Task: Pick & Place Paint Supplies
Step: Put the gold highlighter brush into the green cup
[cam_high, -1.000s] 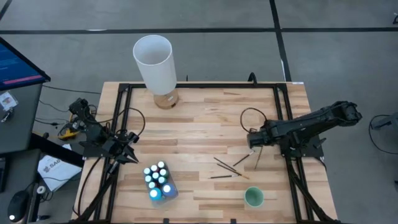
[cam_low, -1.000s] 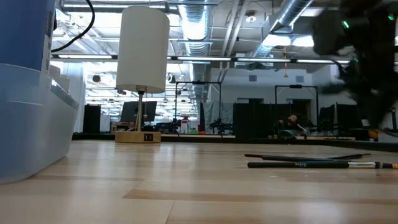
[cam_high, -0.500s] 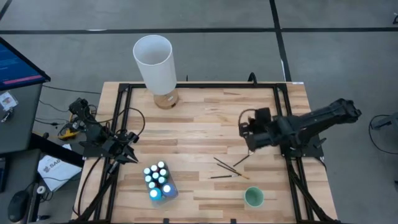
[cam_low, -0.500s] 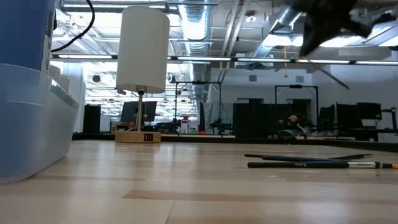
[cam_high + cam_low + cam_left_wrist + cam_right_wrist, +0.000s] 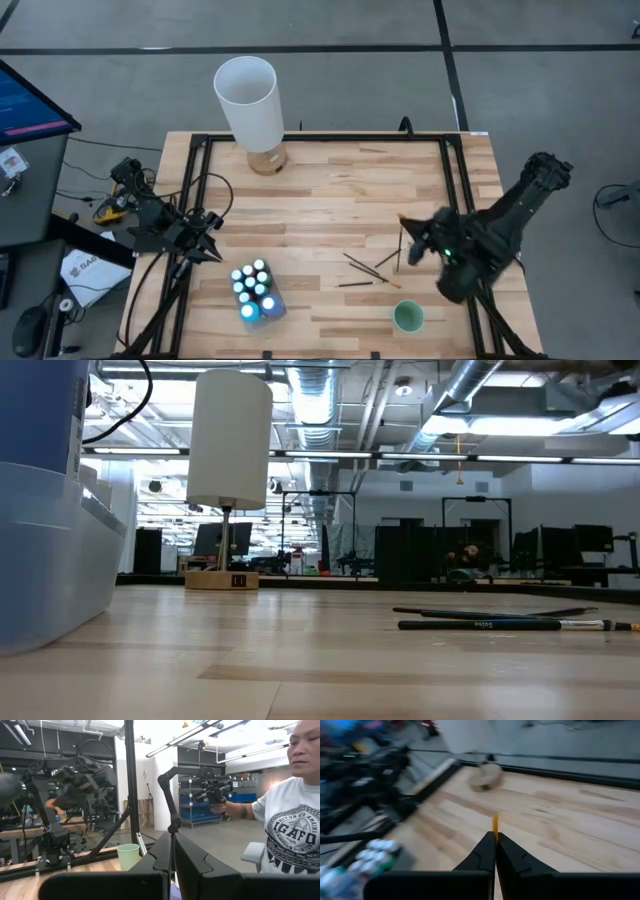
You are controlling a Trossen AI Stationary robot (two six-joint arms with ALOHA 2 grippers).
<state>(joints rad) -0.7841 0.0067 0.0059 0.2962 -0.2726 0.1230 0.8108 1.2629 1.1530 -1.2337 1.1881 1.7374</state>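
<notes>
My right gripper (image 5: 414,240) hangs over the table's right half, shut on a thin dark brush whose orange end (image 5: 495,823) sticks out past the fingertips. Other brushes (image 5: 366,268) lie flat on the wood just left of it and also show in the low view (image 5: 500,623). The white-capped bottles (image 5: 255,288) stand in a clear tray near the near edge; the tray wall (image 5: 50,570) fills the low view's left. My left gripper (image 5: 212,250) waits, shut, at the table's left edge. My right gripper pinches the brush between its two fingers, with the orange end (image 5: 495,823) poking out beyond the fingertips (image 5: 489,851). The brush hangs down crosswise to the fingers. It is lifted clear of the table, and its dark handle shows below the fingertips.
A tall white cylinder on a wooden foot (image 5: 248,100) stands at the far edge. A small green cup (image 5: 408,317) sits near the near edge, below my right gripper. Black frame rails (image 5: 200,170) run along the table's sides. A person (image 5: 285,835) stands beyond the table.
My right gripper has risen from the table, out of the low view's top, carrying one brush off the wood. The arm has swung toward the near edge and the wrist has turned. The other brushes have stayed where they lay.
</notes>
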